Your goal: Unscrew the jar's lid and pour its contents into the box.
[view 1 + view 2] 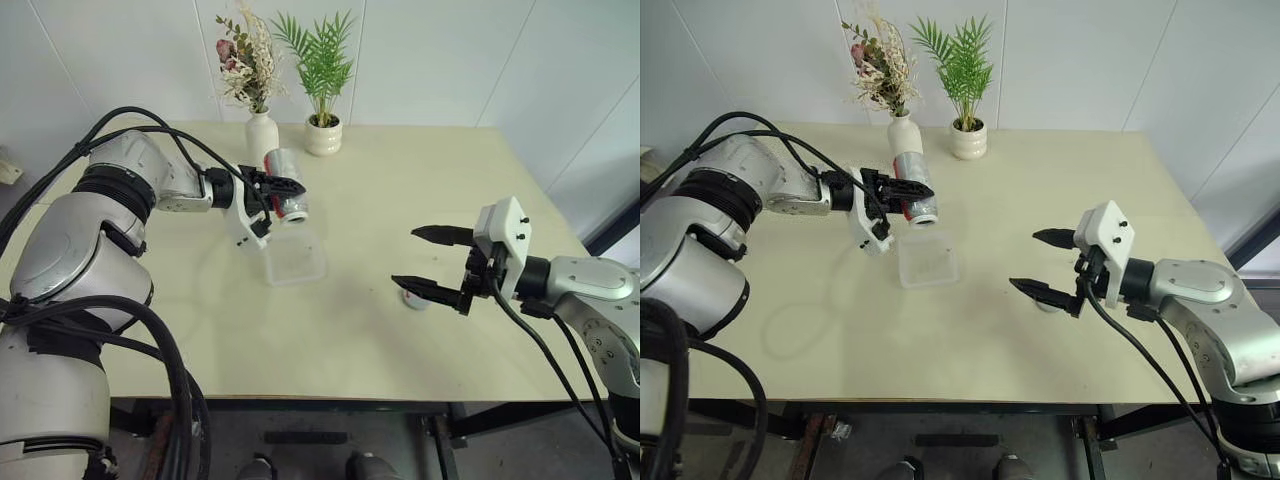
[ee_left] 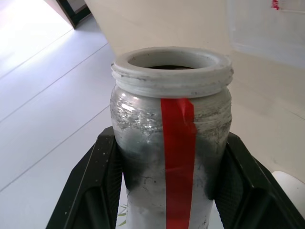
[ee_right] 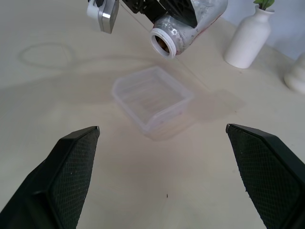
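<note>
With the jar (image 1: 287,183) tipped, lid off, mouth above the clear box's (image 1: 295,262) far edge, your left gripper (image 1: 272,195) is clamped on it; contents may spill onto the table (image 1: 420,180). Right gripper (image 1: 425,260) is wide open, empty, over the lid (image 1: 415,298).

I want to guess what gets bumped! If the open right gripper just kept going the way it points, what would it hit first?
Probably the box. The right gripper points across bare table toward it, and the jar, held by the left gripper, hangs above and beyond. Its height is hard to judge, so it might pass over.
</note>
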Controlling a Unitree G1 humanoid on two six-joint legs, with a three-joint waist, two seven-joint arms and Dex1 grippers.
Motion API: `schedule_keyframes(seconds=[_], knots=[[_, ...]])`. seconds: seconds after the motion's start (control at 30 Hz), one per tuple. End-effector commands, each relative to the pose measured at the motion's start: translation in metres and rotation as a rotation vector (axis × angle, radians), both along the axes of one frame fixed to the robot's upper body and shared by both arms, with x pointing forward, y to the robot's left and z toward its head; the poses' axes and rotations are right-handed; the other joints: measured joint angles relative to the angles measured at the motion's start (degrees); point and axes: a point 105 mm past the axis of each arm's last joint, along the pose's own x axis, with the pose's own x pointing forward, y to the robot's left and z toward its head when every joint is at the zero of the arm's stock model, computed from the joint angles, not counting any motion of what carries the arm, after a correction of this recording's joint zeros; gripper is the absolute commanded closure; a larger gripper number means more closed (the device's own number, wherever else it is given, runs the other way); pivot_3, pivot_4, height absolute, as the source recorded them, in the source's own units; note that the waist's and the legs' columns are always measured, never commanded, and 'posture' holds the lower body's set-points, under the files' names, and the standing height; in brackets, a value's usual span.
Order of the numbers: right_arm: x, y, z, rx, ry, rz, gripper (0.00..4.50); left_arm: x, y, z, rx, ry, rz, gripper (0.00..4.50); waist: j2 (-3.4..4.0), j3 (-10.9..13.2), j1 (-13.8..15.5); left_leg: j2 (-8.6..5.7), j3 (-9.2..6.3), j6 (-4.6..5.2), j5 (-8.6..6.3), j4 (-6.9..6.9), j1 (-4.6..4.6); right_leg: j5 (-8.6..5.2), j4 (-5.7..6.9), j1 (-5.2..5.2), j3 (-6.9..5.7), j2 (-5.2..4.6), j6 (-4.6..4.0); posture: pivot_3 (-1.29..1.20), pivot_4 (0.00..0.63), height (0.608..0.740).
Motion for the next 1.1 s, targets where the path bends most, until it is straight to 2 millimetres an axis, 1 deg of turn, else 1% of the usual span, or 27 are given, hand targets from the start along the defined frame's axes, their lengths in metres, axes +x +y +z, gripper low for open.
schedule_keyframes(seconds=[0.03,0.23,0.37,0.57,0.63,0.77,0.9,1.1], knots=[[-0.002,0.000,0.010,-0.015,-0.043,0.009,0.00,0.001,0.004,0.020,-0.007,-0.091,-0.010,2.37,-0.01,0.00,0.01,0.00,0.00,0.00,0.00,0.03,0.00,0.00,0.03,0.00,0.00,0.00,0.00,0.00,0.150,0.740],[0.000,0.000,0.011,-0.021,-0.042,0.011,0.00,-0.001,0.002,0.019,0.009,-0.106,-0.050,2.37,-0.01,0.01,0.06,-0.01,0.00,0.00,0.00,0.23,0.00,0.01,0.18,0.01,0.00,0.00,0.02,0.00,0.150,0.740],[0.001,0.001,0.012,-0.022,-0.045,0.012,0.00,-0.001,-0.004,0.020,0.031,-0.169,-0.108,2.37,-0.01,0.01,0.05,-0.01,0.00,0.01,0.00,0.37,0.00,0.03,0.27,0.02,0.01,0.00,0.05,0.00,0.150,0.740],[0.002,0.001,0.013,-0.025,-0.044,0.013,0.00,-0.003,-0.011,0.016,0.142,-0.256,-0.228,2.37,-0.01,0.01,0.06,-0.02,0.00,0.04,-0.02,0.52,-0.01,0.05,0.36,0.03,0.02,0.00,0.10,0.00,0.150,0.740],[0.002,0.000,0.012,-0.027,-0.042,0.013,0.00,-0.004,-0.015,0.017,0.184,-0.302,-0.269,2.37,-0.02,0.01,0.13,-0.02,0.00,0.04,-0.02,0.54,-0.01,0.06,0.39,0.03,0.03,0.00,0.11,0.00,0.150,0.740],[0.002,0.001,0.013,-0.028,-0.042,0.014,0.00,-0.003,-0.019,0.019,0.216,-0.345,-0.296,2.37,-0.02,0.01,0.11,-0.03,0.00,0.04,-0.02,0.58,-0.02,0.07,0.42,0.03,0.04,0.00,0.13,0.00,0.150,0.740],[0.002,0.001,0.013,-0.028,-0.041,0.012,0.00,-0.006,-0.023,0.020,0.203,-0.339,-0.326,2.37,-0.02,0.01,0.08,-0.03,0.00,0.04,-0.02,0.57,-0.02,0.07,0.43,0.03,0.04,0.00,0.12,0.00,0.150,0.740],[0.002,0.000,0.013,-0.031,-0.041,0.010,0.00,-0.005,-0.027,0.019,0.278,-0.386,-0.368,2.37,-0.03,0.01,0.09,-0.03,0.01,0.04,-0.02,0.59,-0.02,0.07,0.46,0.02,0.05,0.00,0.13,0.00,0.150,0.740]])
